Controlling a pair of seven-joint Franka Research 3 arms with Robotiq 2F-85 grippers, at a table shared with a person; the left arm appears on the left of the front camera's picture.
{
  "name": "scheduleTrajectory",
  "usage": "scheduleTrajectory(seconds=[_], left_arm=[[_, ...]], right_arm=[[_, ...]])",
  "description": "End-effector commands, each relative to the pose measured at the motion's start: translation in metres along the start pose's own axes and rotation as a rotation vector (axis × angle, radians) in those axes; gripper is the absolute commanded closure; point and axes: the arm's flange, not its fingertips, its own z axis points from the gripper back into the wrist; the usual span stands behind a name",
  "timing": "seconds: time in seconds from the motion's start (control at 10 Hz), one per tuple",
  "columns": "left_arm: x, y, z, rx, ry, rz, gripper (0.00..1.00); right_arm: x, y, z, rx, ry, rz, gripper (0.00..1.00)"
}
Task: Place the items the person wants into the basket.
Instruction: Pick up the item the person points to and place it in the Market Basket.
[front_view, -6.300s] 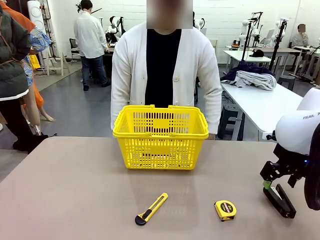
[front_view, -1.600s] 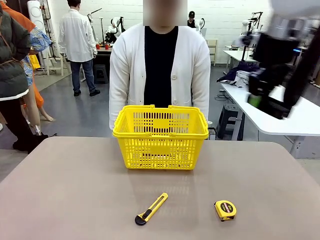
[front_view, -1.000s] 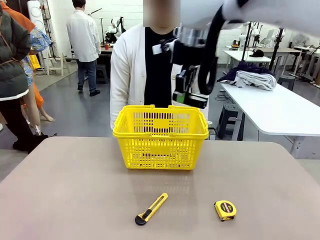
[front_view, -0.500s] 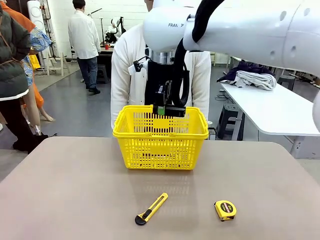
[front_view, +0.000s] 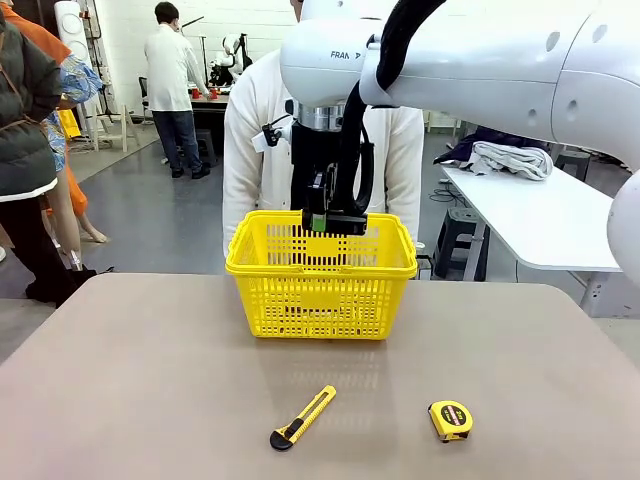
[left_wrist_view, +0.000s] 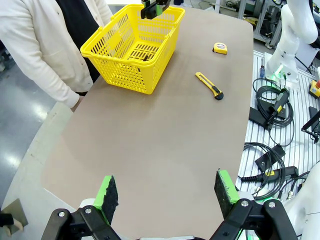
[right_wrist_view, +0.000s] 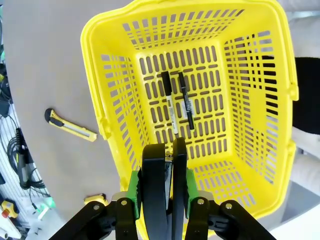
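Note:
My right gripper hangs just above the open top of the yellow basket, shut on the black stapler, which its green pads clamp from both sides. Through the right wrist view I look straight down into the basket: the black marker with a white barrel and the thin black pen lie side by side on its floor. The person in a white cardigan stands right behind the basket. My left gripper is open and holds nothing, high over the table's far left end.
A yellow-and-black utility knife and a yellow tape measure lie on the table in front of the basket. Cables and power bricks lie on the ribbed metal platform past the table's edge in the left wrist view.
My right arm has swung leftward and come up with the stapler, from low at the basket's right to just over its opening. The left gripper has stayed put.

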Motion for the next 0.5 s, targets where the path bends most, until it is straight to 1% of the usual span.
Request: scheduleTrajectory(seconds=[0.0,0.3,0.4], left_arm=[[-0.001,0.000,0.001,-0.003,-0.016,-0.016,0.00],[-0.001,0.000,0.001,-0.003,-0.016,-0.016,0.00],[-0.001,0.000,0.001,-0.003,-0.016,-0.016,0.00]], right_arm=[[-0.004,0.002,0.003,-0.005,0.001,-0.014,0.59],[0.000,0.000,0.000,0.000,0.000,-0.001,0.59],[0.003,-0.007,-0.010,-0.030,-0.027,0.047,0.59]])
